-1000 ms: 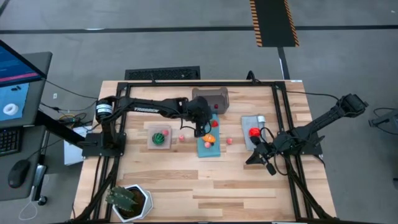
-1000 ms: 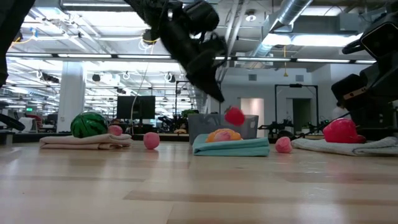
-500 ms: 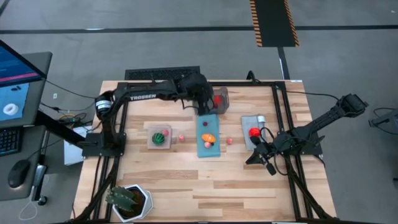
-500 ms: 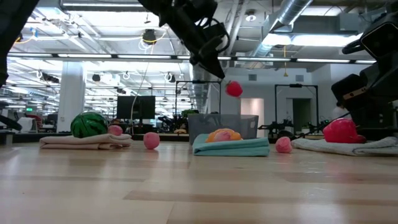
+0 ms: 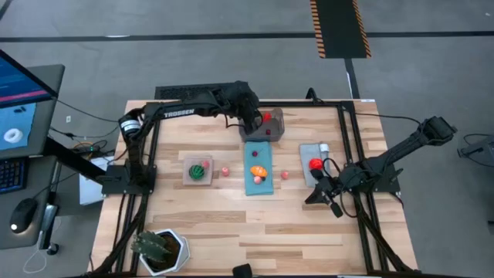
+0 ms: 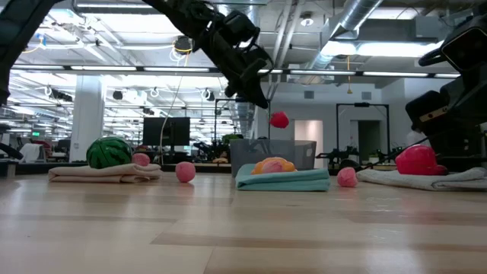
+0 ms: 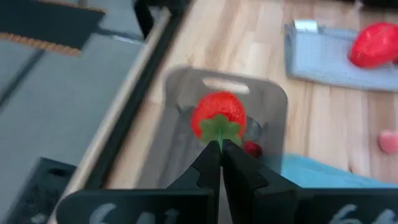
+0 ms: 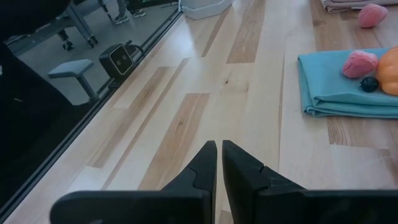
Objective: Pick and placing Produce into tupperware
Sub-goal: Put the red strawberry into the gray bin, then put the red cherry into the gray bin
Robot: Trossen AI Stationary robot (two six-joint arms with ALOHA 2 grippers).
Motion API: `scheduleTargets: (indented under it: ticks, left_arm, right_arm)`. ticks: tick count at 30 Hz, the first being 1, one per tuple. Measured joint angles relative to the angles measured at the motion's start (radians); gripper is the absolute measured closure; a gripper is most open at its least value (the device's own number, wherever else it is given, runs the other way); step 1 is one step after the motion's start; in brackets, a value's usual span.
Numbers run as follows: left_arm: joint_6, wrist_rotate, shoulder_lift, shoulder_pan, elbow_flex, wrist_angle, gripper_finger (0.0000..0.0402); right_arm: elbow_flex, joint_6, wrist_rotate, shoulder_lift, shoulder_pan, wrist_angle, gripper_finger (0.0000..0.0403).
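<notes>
Hovering at upper centre of the high view, the left gripper (image 5: pixel 262 123) is pinching a toy strawberry (image 7: pixel 218 115) by its leaf, fingers nearly closed, above the tupperware (image 5: pixel 263 126). Releasing off-centre is risking a bounce onto the table (image 5: pixel 293 224). The right gripper (image 5: pixel 333 199) is waiting with its fingers together and empty.

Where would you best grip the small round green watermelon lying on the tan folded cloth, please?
Probably straight down from above, closing across the round body of the small green watermelon. It sits beside a small pink ball on the tan folded cloth, with space on the other sides for the fingers.
</notes>
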State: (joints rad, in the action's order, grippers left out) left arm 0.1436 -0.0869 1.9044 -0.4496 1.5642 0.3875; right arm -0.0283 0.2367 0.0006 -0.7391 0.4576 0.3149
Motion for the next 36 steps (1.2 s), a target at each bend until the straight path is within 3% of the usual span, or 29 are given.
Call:
scheduleTargets:
  ticks: [21,36]
  left_arm:
    - [-0.057,0.019,0.031,-0.034,0.000,0.007,0.0401]
    - [-0.080,0.010,0.031,-0.006,0.000,0.029,0.0322]
  right_arm:
    - [0.000,0.000,0.000,0.000,0.000,0.000,0.0353]
    - [0.000,0.000,0.000,0.000,0.000,0.000,0.0353]
